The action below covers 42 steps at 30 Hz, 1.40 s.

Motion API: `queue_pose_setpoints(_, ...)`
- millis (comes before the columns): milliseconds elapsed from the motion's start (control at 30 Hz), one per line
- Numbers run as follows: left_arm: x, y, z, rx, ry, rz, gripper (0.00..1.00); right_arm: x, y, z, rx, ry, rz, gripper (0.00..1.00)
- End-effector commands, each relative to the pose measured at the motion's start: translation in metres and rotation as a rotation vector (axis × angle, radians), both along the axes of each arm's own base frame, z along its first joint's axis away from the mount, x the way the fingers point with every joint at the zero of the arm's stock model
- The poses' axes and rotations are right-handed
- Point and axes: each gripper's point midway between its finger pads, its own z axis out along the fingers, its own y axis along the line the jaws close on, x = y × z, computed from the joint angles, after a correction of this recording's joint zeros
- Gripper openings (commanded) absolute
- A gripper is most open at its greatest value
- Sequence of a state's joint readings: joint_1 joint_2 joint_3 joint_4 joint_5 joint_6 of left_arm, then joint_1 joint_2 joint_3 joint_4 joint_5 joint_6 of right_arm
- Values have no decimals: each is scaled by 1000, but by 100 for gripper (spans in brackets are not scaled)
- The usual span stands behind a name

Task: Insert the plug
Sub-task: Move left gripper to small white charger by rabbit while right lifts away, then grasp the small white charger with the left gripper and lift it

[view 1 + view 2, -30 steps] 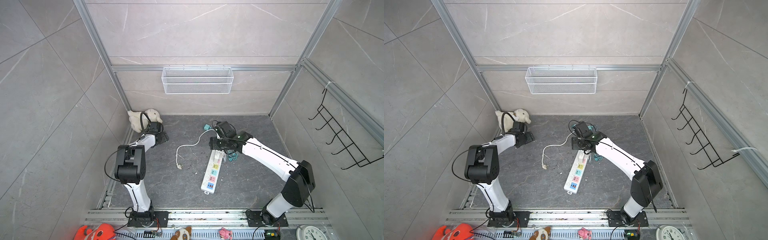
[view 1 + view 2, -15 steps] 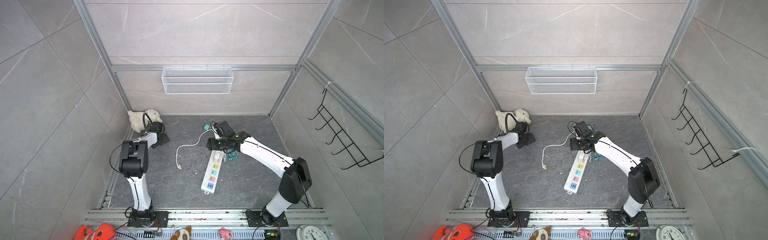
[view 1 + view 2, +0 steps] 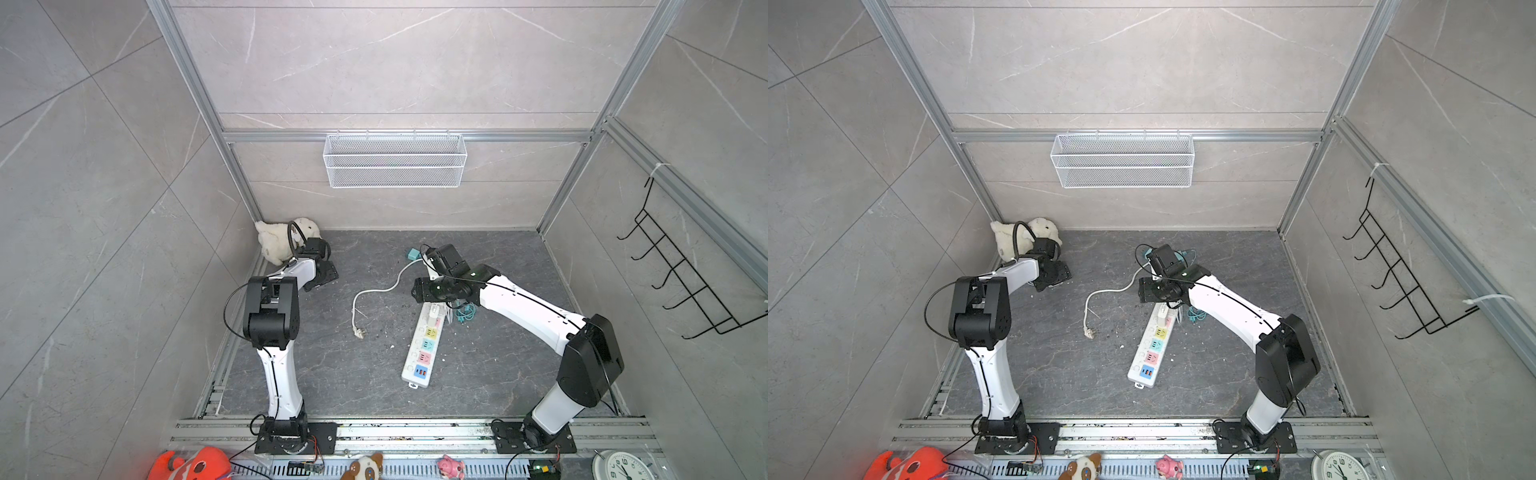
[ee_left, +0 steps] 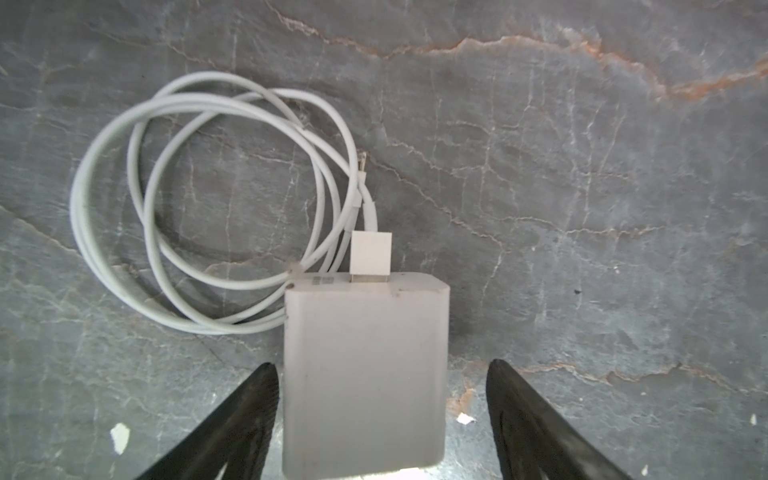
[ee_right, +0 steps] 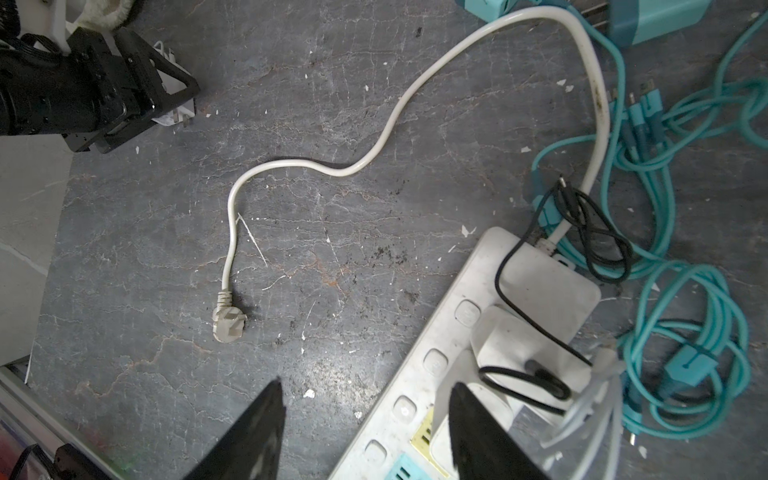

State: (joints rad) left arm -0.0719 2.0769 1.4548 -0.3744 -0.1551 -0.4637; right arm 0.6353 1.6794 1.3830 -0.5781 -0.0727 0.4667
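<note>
A white charger plug [image 4: 365, 365] with a coiled white cable [image 4: 208, 199] lies on the dark stone floor at the back left. My left gripper [image 4: 381, 368] is down around it, open. One finger sits close against the plug's side and the other stands clearly apart. In both top views this gripper [image 3: 322, 276] [image 3: 1054, 274] hides the plug. The white power strip [image 3: 424, 345] [image 3: 1152, 345] [image 5: 419, 399] lies mid-floor with two white adapters seated in its far end. My right gripper [image 5: 366, 388] [image 3: 417, 289] hovers open over that end, holding nothing.
The strip's own cord ends in a loose plug [image 5: 228, 324] [image 3: 358, 332] on the floor. A teal charger [image 5: 648, 16] and tangled teal cables [image 5: 685, 291] lie by the strip's far end. A white plush toy [image 3: 278, 245] sits in the back left corner. A wire basket [image 3: 395, 160] hangs on the back wall.
The left gripper's jaws have narrowed around the plug and that arm's elbow has shifted slightly. The right gripper has drifted a little to the left over the strip's end.
</note>
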Motion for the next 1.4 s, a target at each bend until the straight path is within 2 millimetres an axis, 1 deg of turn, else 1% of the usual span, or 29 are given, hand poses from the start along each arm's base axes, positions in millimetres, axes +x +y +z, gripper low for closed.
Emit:
queue_pose_setpoints(0, -3, 2, -10, 9, 27, 2, 79, -2, -1, -4, -3, 5, 7, 64)
queue_pose_setpoints(333, -1, 1, -9, 7, 24, -13, 67, -1, -2, -2, 3, -10, 5, 64)
queue_pose_setpoints(467, 0, -1, -12, -2, 32, -29, 54, 1, 0, -2, 4, -10, 2, 64)
queue_pose_setpoints(600, 0, -4, -11, -9, 28, -45, 43, 2, 2, -2, 3, -8, 10, 64)
queue_pose_setpoints(733, 4, -6, -5, -17, 8, -59, 37, 3, 2, 4, 1, -21, 26, 64)
queue_pose_setpoints(800, 7, -13, 1, -36, -16, -95, 35, 2, 1, 10, 1, -37, 35, 64)
queue_pose_setpoints(867, 10, -26, 11, -49, -48, -169, 29, 3, -3, 17, -8, -51, 34, 65)
queue_pose_setpoints(900, 11, -32, 16, -41, -58, -200, 27, 3, -5, 20, -15, -56, 34, 65)
queue_pose_setpoints(1000, 8, -54, 32, -19, -98, -301, 29, 4, -14, 32, -20, -71, 26, 65)
queue_pose_setpoints(1100, 4, -76, 53, -16, -168, -394, 30, 4, -21, 45, -10, -89, 28, 65)
queue_pose_setpoints(1167, 0, -93, 72, 6, -229, -466, 31, 6, -32, 54, -34, -109, 19, 65)
queue_pose_setpoints(1267, -6, -116, 101, 91, -326, -556, 31, 6, -48, 67, -78, -141, 17, 65)
queue_pose_setpoints(1367, -10, -143, 130, 95, -446, -635, 31, 1, -54, 77, -92, -156, 36, 65)
